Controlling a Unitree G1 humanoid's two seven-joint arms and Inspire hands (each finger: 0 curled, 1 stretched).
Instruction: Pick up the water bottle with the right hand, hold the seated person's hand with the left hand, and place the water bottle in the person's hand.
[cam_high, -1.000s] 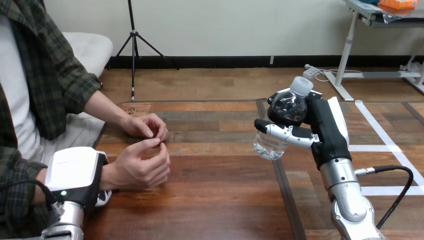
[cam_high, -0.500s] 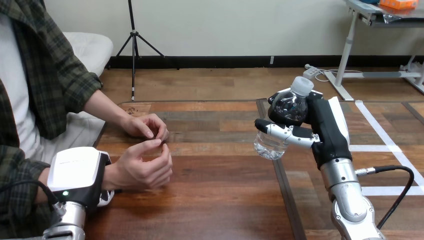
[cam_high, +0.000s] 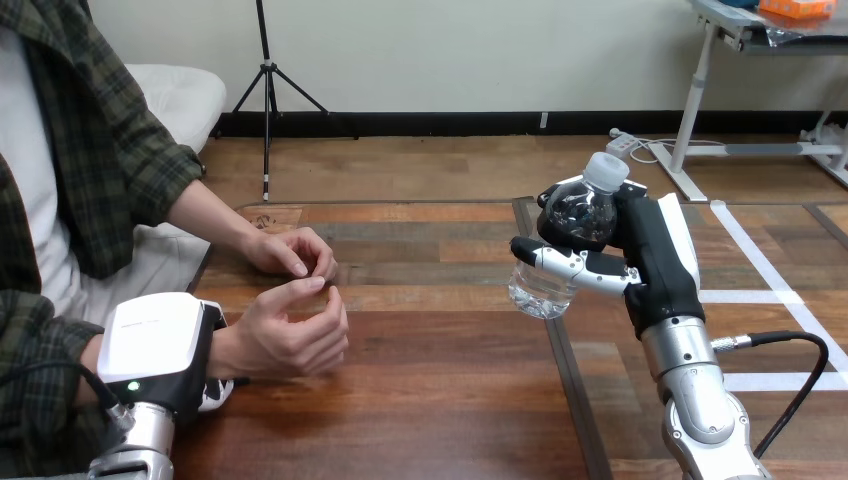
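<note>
R hand (cam_high: 645, 262): fingers curled round clear plastic water bottle w/ white cap (cam_high: 541, 290), held tilted above wooden table (cam_high: 430, 400). L hand (cam_high: 155, 345) at wrist of person's nearer hand (cam_high: 290, 335); grip cannot be told.

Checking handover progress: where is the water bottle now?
At the head view's right, the water bottle sits tilted in the curled right hand, over the table, well apart from the person's hands.
</note>
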